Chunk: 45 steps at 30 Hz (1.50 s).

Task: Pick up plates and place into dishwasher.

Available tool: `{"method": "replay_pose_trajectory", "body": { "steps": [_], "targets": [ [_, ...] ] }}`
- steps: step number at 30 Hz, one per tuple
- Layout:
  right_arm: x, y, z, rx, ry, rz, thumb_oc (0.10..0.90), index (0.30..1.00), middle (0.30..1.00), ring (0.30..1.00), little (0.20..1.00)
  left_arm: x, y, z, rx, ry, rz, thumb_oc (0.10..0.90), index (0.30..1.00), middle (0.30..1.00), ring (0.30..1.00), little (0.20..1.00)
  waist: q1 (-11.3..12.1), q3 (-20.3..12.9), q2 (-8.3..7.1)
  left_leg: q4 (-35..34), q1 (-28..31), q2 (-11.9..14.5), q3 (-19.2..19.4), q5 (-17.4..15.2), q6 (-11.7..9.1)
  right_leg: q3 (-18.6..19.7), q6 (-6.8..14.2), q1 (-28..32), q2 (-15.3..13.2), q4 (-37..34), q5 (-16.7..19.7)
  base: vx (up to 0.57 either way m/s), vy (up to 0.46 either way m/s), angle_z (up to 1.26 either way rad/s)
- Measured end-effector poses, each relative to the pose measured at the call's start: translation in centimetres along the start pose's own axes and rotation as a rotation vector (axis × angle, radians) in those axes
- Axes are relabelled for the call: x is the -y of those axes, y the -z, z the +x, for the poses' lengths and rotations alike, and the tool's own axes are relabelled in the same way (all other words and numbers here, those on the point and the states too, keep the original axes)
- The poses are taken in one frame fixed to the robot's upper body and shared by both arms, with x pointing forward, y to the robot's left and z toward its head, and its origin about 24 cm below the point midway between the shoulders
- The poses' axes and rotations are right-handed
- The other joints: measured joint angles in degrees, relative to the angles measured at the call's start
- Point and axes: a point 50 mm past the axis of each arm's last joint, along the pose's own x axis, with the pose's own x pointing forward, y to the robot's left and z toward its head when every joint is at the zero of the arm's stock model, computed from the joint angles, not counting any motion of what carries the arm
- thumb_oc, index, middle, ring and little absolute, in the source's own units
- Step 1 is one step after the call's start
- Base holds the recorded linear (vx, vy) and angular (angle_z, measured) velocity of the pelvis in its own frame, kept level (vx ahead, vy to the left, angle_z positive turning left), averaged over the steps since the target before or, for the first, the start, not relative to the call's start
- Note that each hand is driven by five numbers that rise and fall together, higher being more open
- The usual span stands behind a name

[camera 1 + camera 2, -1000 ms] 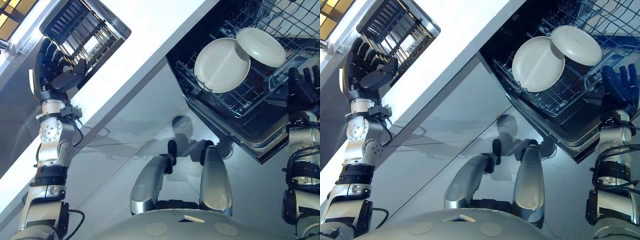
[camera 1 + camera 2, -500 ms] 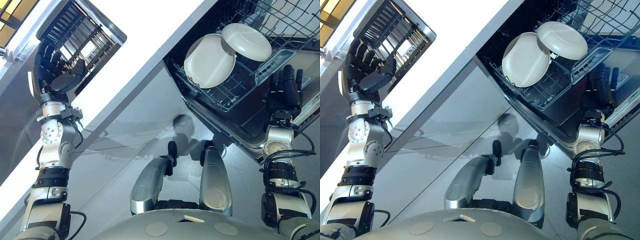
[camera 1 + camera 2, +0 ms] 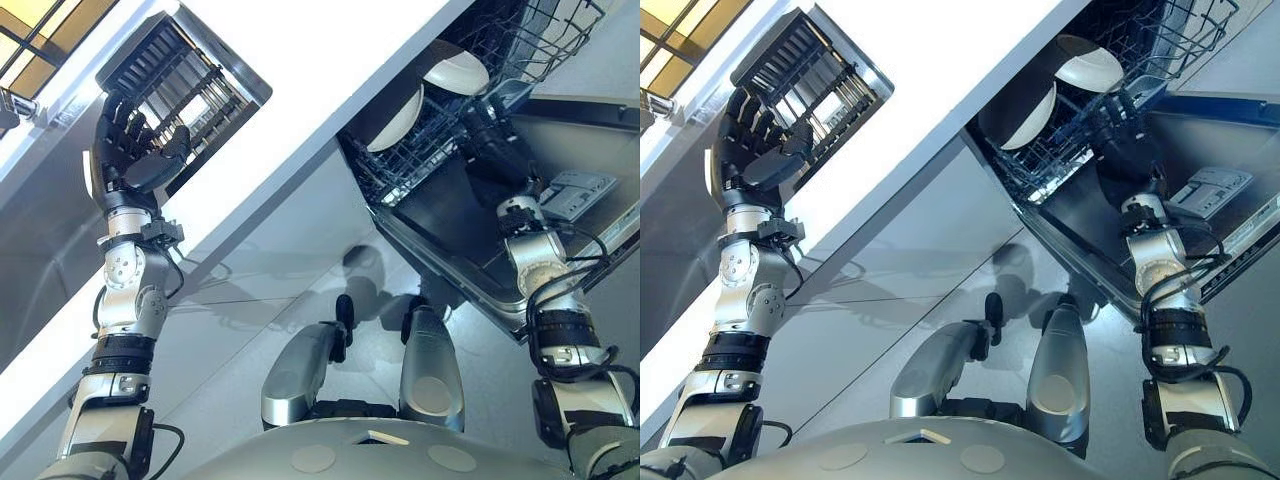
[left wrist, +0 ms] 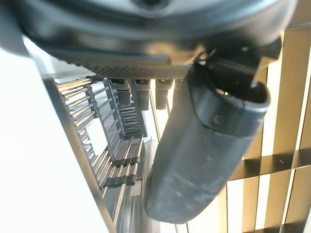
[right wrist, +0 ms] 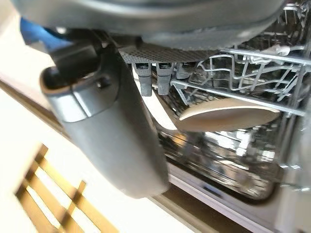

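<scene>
My right hand (image 3: 1127, 140) has advanced in the last second from the open dishwasher door (image 3: 470, 235) up to the front edge of the lower rack (image 3: 420, 160), where it now sits just short of the two plates. In the right wrist view my fingers (image 5: 148, 80) extend straight toward the rack wires and hold nothing. The nearer plate (image 3: 398, 118) stands on edge in the rack just past my fingertips, and the second plate (image 3: 455, 70) leans further back, beyond it. Both plates show less of their faces than they did a second ago; the rest of the picture has barely shifted, so I put that down to the plates moving in with the rack, not to the head turning. My left hand (image 3: 130, 150) remains raised at the drying rack (image 3: 185, 75) set into the white table (image 3: 300, 60), its fingers (image 4: 138, 94) loosely spread, the thumb standing out, nothing in its grasp. No plate is visible in that drying rack beyond my fingers. Judgement: two plates are already loaded, and the right hand's approach suggests it is pushing the rack into the dishwasher. Risk noted: straight fingers nudging an edge-standing plate could tip it against its neighbour.
</scene>
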Motion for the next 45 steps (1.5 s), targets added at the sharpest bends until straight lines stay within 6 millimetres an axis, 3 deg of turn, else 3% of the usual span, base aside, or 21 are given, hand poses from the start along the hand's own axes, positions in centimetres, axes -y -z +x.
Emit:
{"method": "replay_pose_trajectory", "body": {
  "steps": [5, 16, 19, 24, 29, 31, 36, 45],
  "targets": [
    [0.3, 0.1, 0.1, -0.037, 0.067, -0.098, 0.800, 0.900, 0.900, 0.900, 0.900, 0.0, 0.8, -0.1, -0.031, 0.005, -0.003, 0.800, 0.900, 0.900, 0.900, 0.900, 0.25, -0.07, 0.00, -1.24, 2.80, 0.27, -2.11, 0.15, -0.25, -3.74, -0.25, 4.07, -0.41, -1.78, -0.11, 0.06, 0.039, 0.16],
    [0.4, 1.6, 0.1, 0.016, 0.253, -0.202, 0.800, 0.900, 0.900, 0.900, 0.900, 0.7, 1.6, -0.5, -0.057, 0.060, -0.011, 0.800, 0.900, 0.900, 0.900, 0.900, 1.50, -1.10, -0.70, -2.47, 5.23, 0.29, -3.51, 0.36, -0.18, -5.10, -0.21, 7.56, -0.08, -3.85, -0.10, 0.03, 0.007, 0.07],
    [1.7, 2.1, -1.1, 0.009, 0.304, -0.250, 0.800, 0.900, 0.900, 0.900, 0.900, 0.7, 2.3, -1.2, -0.081, 0.059, -0.027, 0.800, 0.900, 0.900, 0.900, 0.900, 2.05, -2.58, -1.24, -3.24, 6.16, 0.46, -3.72, 0.36, -0.16, -5.09, -0.11, 8.62, 0.32, -5.00, -0.04, 0.00, -0.066, 0.06],
    [5.3, 2.8, -5.3, -0.015, 0.474, -0.326, 0.800, 0.900, 0.900, 0.900, 0.900, 0.1, 1.9, -2.6, -0.060, 0.070, -0.041, 0.800, 0.900, 0.900, 0.900, 0.900, 2.82, -4.08, -3.52, -4.94, 8.24, 1.14, -3.00, 0.10, 0.21, -2.62, 0.70, 11.17, 2.19, -8.76, 0.44, 0.01, -0.083, 0.03],
    [7.8, -0.9, -8.5, 0.124, 0.587, -0.356, 0.800, 0.900, 0.900, 0.900, 0.900, -3.0, 2.2, -4.8, -0.099, 0.000, -0.003, 0.800, 0.900, 0.900, 0.900, 0.900, 1.03, -4.66, -5.15, -7.36, 12.46, 1.22, -0.50, -0.65, 1.34, 0.29, 2.24, 15.07, 3.05, -12.98, 1.71, 0.01, -0.070, -0.23],
    [8.5, -2.2, -9.3, 0.170, 0.608, -0.368, 0.800, 0.900, 0.900, 0.900, 0.900, -4.1, 1.9, -4.9, -0.097, -0.032, 0.012, 0.800, 0.900, 0.900, 0.900, 0.900, 0.06, -6.36, -6.81, -7.55, 12.69, 1.27, 0.43, -0.96, 1.70, 1.16, 2.71, 15.48, 3.32, -14.79, 2.47, -0.02, -0.096, -0.22],
    [8.7, -1.9, -10.1, 0.147, 0.559, -0.392, 0.800, 0.900, 0.900, 0.900, 0.900, -4.9, 1.1, -4.5, -0.077, -0.036, 0.040, 0.800, 0.900, 0.900, 0.900, 0.900, -1.51, -8.43, -9.56, -8.27, 13.82, 1.34, 1.10, -1.01, 2.21, 1.88, 3.45, 17.43, 3.64, -18.31, 4.12, -0.03, -0.089, -0.10],
    [9.2, -0.9, -10.3, 0.095, 0.555, -0.386, 0.800, 0.900, 0.900, 0.900, 0.900, -5.1, 1.4, -4.2, -0.096, -0.031, 0.053, 0.800, 0.900, 0.900, 0.900, 0.900, -1.97, -8.77, -9.57, -8.58, 14.44, 1.17, 3.71, -0.92, 3.27, 4.50, 4.38, 18.35, 3.82, -21.82, 7.08, -0.01, -0.056, -0.14]
  ]
}}
